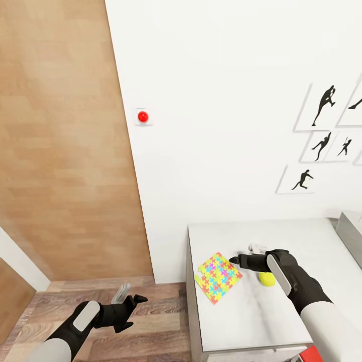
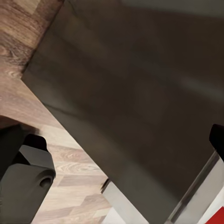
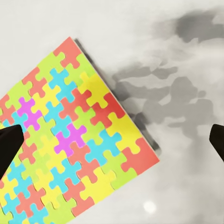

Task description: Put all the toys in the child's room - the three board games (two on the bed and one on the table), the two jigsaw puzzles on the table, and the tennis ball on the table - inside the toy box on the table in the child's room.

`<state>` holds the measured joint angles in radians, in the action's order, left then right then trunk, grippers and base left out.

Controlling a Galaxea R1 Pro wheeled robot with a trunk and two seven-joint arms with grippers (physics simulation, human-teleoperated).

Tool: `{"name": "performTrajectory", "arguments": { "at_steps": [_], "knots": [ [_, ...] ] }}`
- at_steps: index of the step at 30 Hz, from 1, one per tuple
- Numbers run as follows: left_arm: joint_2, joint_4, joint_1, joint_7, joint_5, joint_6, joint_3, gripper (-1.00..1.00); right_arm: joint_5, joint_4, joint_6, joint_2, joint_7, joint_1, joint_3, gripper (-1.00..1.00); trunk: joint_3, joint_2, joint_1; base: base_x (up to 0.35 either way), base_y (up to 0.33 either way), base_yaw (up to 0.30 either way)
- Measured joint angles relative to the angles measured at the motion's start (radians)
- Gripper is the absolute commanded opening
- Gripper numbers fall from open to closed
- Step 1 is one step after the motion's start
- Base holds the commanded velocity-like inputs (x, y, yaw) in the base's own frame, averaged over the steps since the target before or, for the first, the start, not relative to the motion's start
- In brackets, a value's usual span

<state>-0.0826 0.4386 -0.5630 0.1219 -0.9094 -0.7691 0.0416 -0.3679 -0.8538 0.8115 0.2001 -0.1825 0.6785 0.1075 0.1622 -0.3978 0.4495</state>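
A jigsaw puzzle (image 1: pixel 217 277) box, flat and patterned in bright interlocking pieces, lies near the left end of the light grey table (image 1: pixel 301 241). My right gripper (image 1: pixel 245 254) hovers open just above and beside it. In the right wrist view the puzzle (image 3: pixel 70 140) spreads under the gripper (image 3: pixel 112 140), whose dark fingertips (image 3: pixel 9 144) stand far apart. The yellow-green tennis ball (image 1: pixel 267 279) rests on the table right of the puzzle, partly behind my right wrist. A corner of the grey toy box (image 1: pixel 351 232) shows at the table's far right. My left gripper (image 1: pixel 129 296) hangs open over the floor, holding nothing.
A brown door (image 1: pixel 65 141) stands left of the white wall, which carries a red button (image 1: pixel 143 116) and black baseball-player silhouettes (image 1: pixel 323 104). Wood-plank floor (image 1: pixel 161 311) lies left of the table. The left wrist view faces the table's dark side panel (image 2: pixel 140 93).
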Motion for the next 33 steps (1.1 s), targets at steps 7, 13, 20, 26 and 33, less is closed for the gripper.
{"name": "performTrajectory", "arguments": {
  "at_steps": [7, 13, 20, 26, 33],
  "knots": [
    [0.000, 0.000, 0.000, 0.000, 0.000, 0.000, 0.000, 1.00, -0.001, 0.000, 0.000, 0.000, -0.001, 0.000, 0.000, 1.00, 0.011, 0.000, 0.000, 0.000, 0.000, 0.000],
    [0.000, 0.000, 0.000, 0.000, 0.000, 0.000, 0.000, 1.00, -0.001, 0.000, 0.000, 0.000, -0.002, 0.000, 0.000, 1.00, 0.021, 0.000, 0.000, 0.000, 0.000, 0.000],
    [0.000, 0.000, 0.000, 0.000, 0.000, 0.000, -0.001, 1.00, -0.003, 0.000, 0.000, -0.001, -0.005, 0.000, 0.000, 1.00, 0.033, 0.000, 0.000, 0.000, 0.000, 0.000],
    [0.000, 0.001, 0.000, 0.000, 0.000, 0.000, -0.001, 1.00, -0.004, 0.000, 0.000, -0.001, -0.018, 0.000, 0.000, 1.00, 0.042, 0.000, 0.000, 0.000, 0.000, 0.000],
    [0.000, 0.001, 0.000, 0.000, 0.000, 0.000, -0.001, 1.00, -0.003, 0.000, 0.000, -0.001, -0.058, 0.000, 0.000, 1.00, 0.054, 0.000, 0.000, 0.000, 0.000, 0.000]
  ]
}}
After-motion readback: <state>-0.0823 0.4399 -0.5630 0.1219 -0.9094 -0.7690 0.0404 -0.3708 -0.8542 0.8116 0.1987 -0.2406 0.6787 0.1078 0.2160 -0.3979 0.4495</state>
